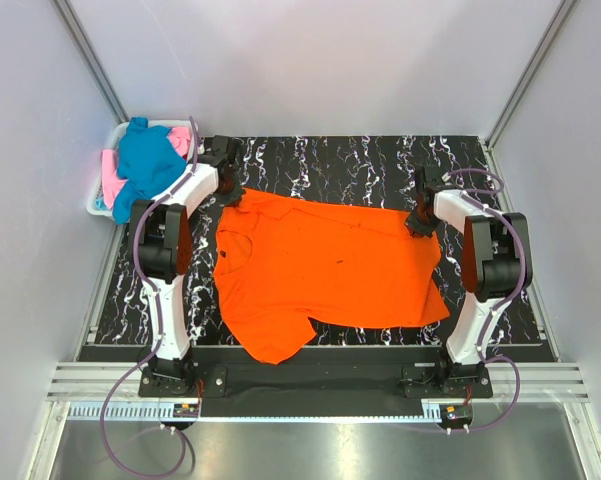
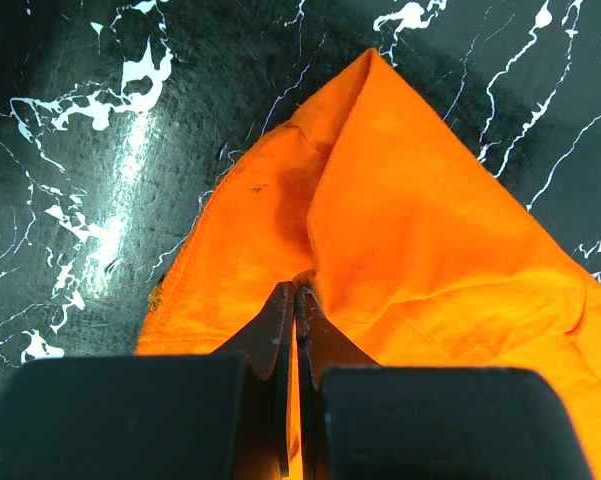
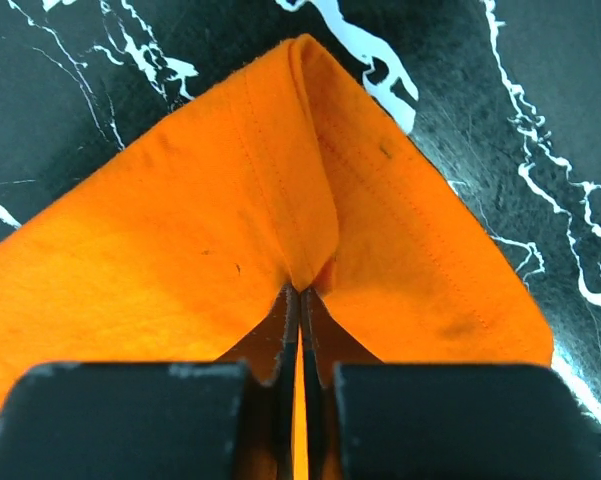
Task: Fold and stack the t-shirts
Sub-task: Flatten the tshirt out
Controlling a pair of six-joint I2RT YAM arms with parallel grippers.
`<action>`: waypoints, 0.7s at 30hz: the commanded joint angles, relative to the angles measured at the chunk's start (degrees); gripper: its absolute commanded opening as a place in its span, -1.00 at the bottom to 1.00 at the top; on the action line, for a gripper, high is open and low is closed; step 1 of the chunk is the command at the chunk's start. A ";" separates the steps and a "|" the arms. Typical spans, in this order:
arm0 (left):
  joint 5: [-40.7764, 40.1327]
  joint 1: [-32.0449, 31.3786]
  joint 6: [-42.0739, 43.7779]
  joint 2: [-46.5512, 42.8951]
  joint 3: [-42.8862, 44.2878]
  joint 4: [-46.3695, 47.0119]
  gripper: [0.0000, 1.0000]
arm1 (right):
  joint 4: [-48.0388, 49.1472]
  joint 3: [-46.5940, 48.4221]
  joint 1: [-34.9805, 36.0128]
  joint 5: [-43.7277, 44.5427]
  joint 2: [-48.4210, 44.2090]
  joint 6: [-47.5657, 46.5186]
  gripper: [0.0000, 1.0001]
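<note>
On the black marbled worktop (image 1: 360, 160) the orange t-shirt (image 1: 330, 265) lies spread out. The left hand (image 1: 229, 190) is pinched shut on its far left corner. The right hand (image 1: 420, 222) is pinched shut on its far right corner. The teal t-shirt (image 1: 147, 160) and pink t-shirt (image 1: 111, 186) sit piled in the white basket (image 1: 95, 207) at the far left.
</note>
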 commanded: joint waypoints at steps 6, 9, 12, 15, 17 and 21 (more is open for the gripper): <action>0.41 -0.20 0.35 -3.85 0.13 1.87 -1.00 | 1.76 4.56 0.28 -0.69 0.35 -0.33 -1.00; 0.23 -0.20 0.44 -3.59 0.04 1.87 -1.00 | 1.85 5.97 0.28 -0.78 -0.53 -0.86 -1.00; 0.32 -0.20 0.44 -3.33 -0.04 1.87 -1.00 | 1.85 7.46 0.28 -0.78 -0.71 -1.38 -1.00; 0.41 -0.20 0.35 -3.15 0.13 1.87 -1.00 | 1.94 9.57 0.28 -1.04 0.78 -2.44 -1.00; 0.41 -0.20 0.35 -3.06 0.13 1.87 -1.00 | 2.11 11.15 0.28 -1.31 2.45 -2.61 -1.00; 0.41 -0.20 0.44 -2.71 0.13 1.96 -1.00 | 2.20 14.40 0.28 -1.83 5.97 -3.76 -0.97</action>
